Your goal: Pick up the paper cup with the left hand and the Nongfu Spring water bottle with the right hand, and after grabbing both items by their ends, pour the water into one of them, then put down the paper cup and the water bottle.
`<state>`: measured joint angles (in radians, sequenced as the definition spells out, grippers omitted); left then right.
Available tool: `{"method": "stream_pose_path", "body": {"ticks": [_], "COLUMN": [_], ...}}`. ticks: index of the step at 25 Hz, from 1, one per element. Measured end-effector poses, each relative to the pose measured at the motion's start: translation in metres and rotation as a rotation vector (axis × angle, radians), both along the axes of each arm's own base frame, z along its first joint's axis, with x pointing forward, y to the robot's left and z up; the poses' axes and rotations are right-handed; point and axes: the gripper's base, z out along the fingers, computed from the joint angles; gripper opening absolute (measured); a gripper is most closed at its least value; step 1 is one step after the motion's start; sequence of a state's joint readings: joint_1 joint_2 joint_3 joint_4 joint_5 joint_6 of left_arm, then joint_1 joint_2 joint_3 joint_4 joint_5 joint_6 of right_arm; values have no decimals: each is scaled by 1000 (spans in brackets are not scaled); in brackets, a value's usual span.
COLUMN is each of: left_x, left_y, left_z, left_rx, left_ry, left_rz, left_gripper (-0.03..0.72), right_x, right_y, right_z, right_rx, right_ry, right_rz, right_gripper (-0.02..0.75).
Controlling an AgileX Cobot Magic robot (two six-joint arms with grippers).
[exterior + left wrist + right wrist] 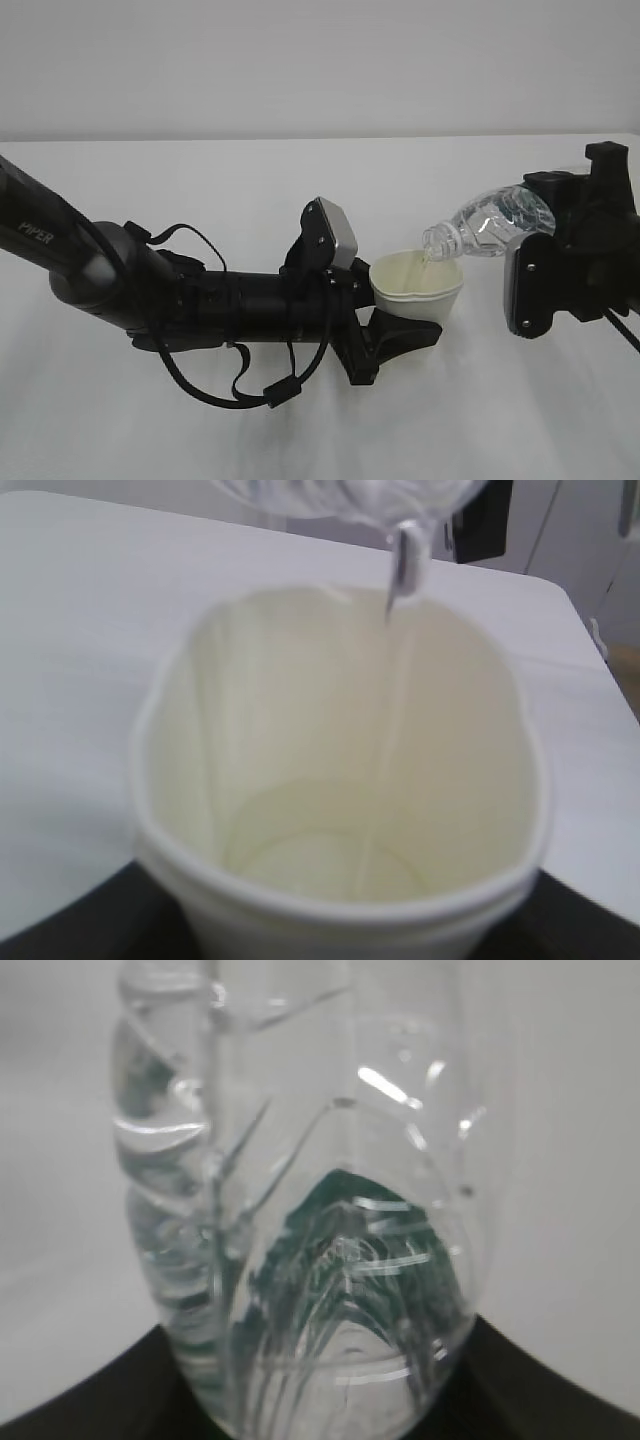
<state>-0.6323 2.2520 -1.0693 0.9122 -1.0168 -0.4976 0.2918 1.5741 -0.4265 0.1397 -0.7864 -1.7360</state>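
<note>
Above the worktop [300, 440], the left end effector [385, 320] is grasping the paper cup [417, 287] while the right end effector [545, 225] is grasping the tilted Nongfu Spring water bottle [490, 225], pouring water [398, 575]; next, righting it and setting both down.

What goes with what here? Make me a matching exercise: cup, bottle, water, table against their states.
Things:
1. cup
2. bottle
3. water
4. table

States:
A. tilted, neck down over the other vessel
B. white and bare behind both arms
C. upright, held by the left end effector
D. running down in a thin stream

Pairs: 1-C, 2-A, 3-D, 4-B
</note>
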Motion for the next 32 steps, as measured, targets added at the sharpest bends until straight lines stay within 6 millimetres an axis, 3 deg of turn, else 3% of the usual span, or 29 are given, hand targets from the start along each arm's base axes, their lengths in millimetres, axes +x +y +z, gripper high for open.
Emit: {"method": "stream_pose_path", "body": {"ticks": [32], "left_x": [0], "left_y": [0], "left_z": [0], "left_rx": [0], "left_ry": [0], "left_rz": [0], "left_gripper": [439], "right_x": [0], "right_y": [0], "right_z": [1], "right_rx": [0], "right_ry": [-6], "right_rz": [0], "right_gripper": [392]}}
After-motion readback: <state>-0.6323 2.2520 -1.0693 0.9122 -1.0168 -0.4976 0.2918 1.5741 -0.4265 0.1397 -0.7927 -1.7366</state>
